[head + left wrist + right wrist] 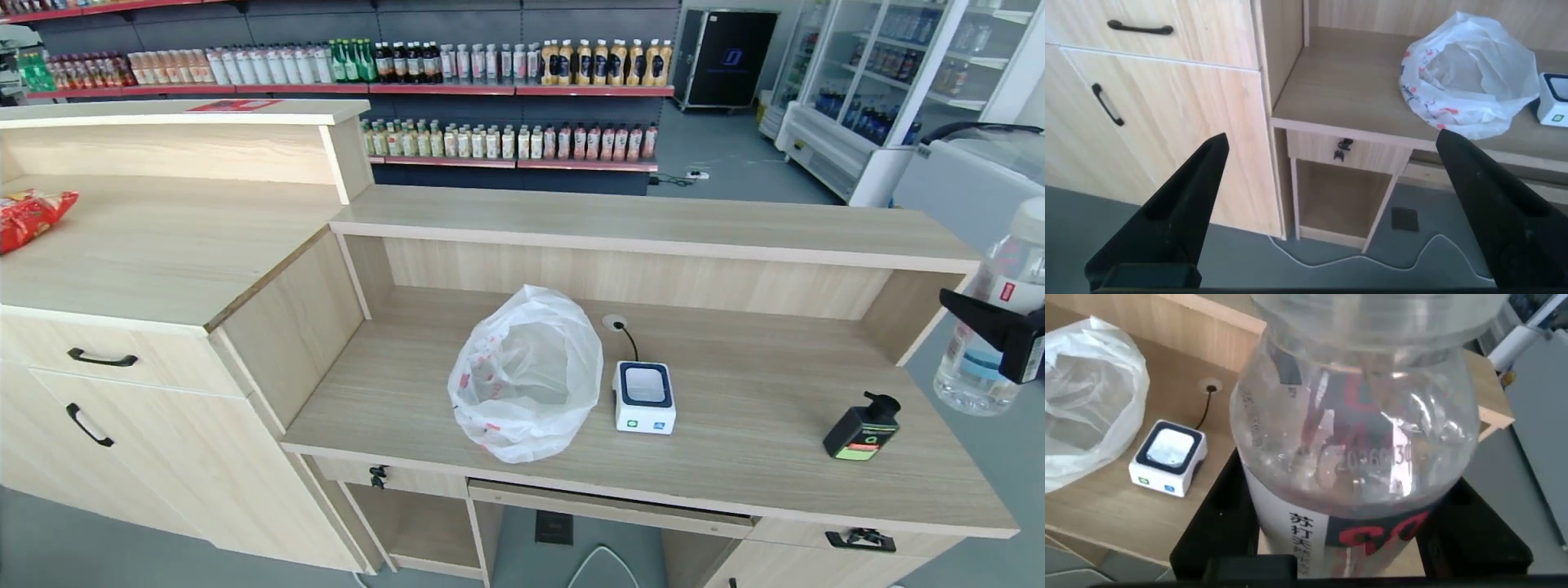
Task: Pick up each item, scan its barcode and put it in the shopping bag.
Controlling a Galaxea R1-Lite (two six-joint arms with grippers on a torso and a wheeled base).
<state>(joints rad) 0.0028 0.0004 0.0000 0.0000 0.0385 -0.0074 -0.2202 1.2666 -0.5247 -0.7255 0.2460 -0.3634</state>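
At the far right, above and beyond the counter's end, my right gripper (1012, 339) is shut on a clear water bottle (992, 327) with a white label, held roughly upright; the bottle (1364, 457) shows close up in the right wrist view. A white plastic shopping bag (526, 371) stands open mid-counter, and the white barcode scanner (644, 396) with a dark window sits just to its right. In the right wrist view the scanner (1167, 457) and bag (1090, 400) lie beyond the bottle. My left gripper (1331, 212) hangs open, higher than the counter top, off to the left of the bag (1470, 73).
A black pump bottle (861, 426) with an orange and green label lies on the counter (759, 465) at the right. A red snack bag (28, 216) rests on the higher counter at far left. Drinks shelves and fridges line the room behind.
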